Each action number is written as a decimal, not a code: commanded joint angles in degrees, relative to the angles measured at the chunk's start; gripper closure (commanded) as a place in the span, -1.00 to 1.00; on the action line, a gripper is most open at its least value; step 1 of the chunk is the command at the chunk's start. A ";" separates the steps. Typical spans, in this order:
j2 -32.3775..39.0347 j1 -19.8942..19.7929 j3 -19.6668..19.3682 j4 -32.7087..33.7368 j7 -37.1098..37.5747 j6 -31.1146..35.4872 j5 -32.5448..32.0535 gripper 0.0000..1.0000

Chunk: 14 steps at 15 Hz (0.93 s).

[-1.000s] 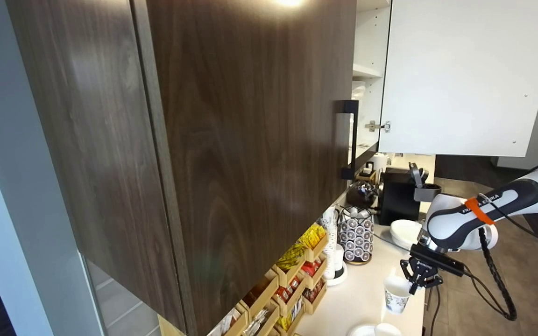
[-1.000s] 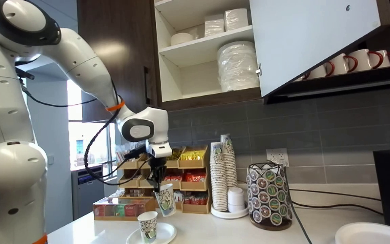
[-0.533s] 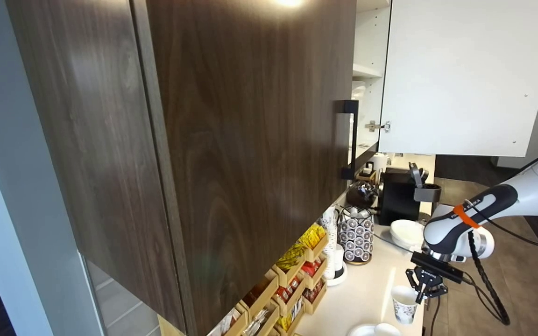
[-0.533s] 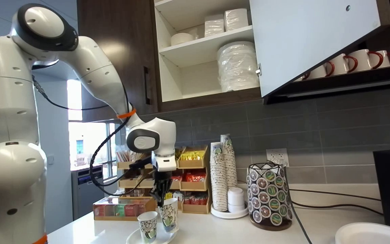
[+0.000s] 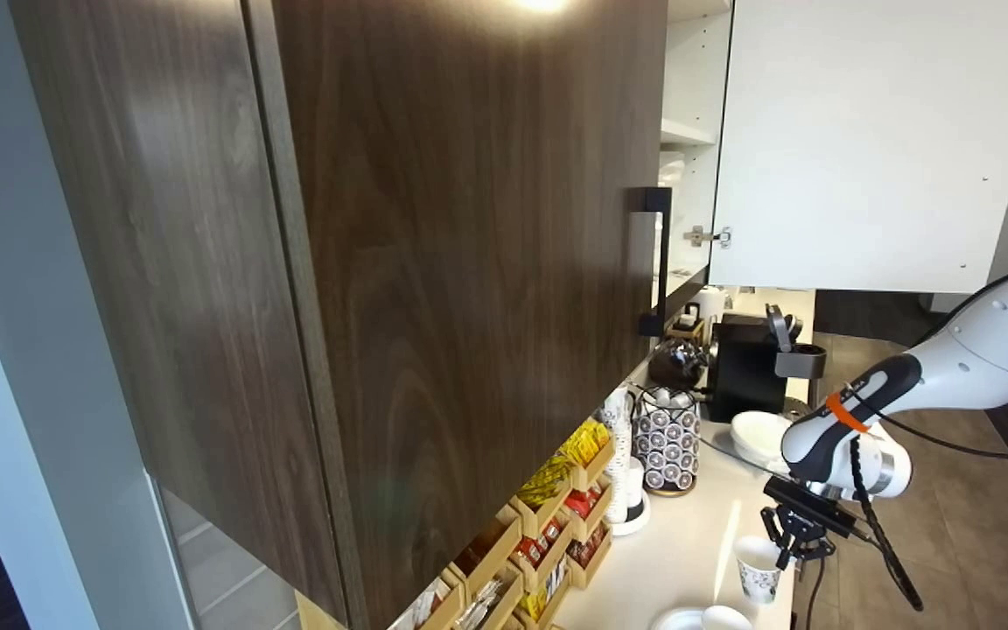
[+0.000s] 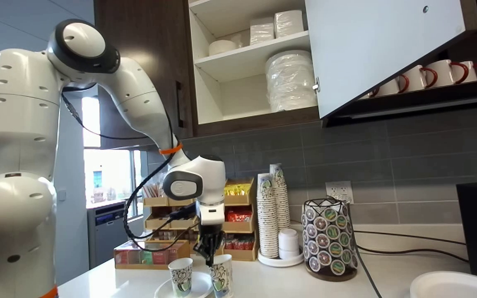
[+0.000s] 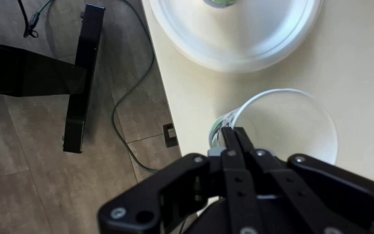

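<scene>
A patterned white paper cup (image 7: 287,120) is pinched at its rim by my gripper (image 7: 233,128). One fingertip is inside the cup and one outside, with the thin wall between. In an exterior view the held cup (image 6: 222,275) is nearly upright, just right of a white plate (image 6: 205,284); whether its base touches the counter I cannot tell. On that plate stands a similar cup (image 6: 181,276). In the wrist view the plate (image 7: 229,63) is above the held cup, with only a bit of the standing cup (image 7: 218,2) showing.
Behind the gripper stand a snack rack (image 6: 238,225) and a tea box (image 6: 151,254). Farther right are stacked cups (image 6: 268,219), a coffee-pod carousel (image 6: 329,240) and more white plates (image 6: 454,285). An open cabinet door (image 6: 387,45) hangs above. The counter edge (image 7: 166,94) borders the floor.
Gripper and held cup have come down and moved to the right in an exterior view, passing beyond the plate. The held cup stays pinched. The cup on the plate has not moved.
</scene>
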 commanded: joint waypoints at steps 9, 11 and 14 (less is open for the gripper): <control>4.95 -1.41 -0.51 4.71 -4.80 3.50 8.93 -0.14; 3.59 -0.73 -0.56 3.15 -5.23 4.70 6.96 -0.46; 2.07 0.27 0.35 0.45 -9.58 9.40 3.24 -0.89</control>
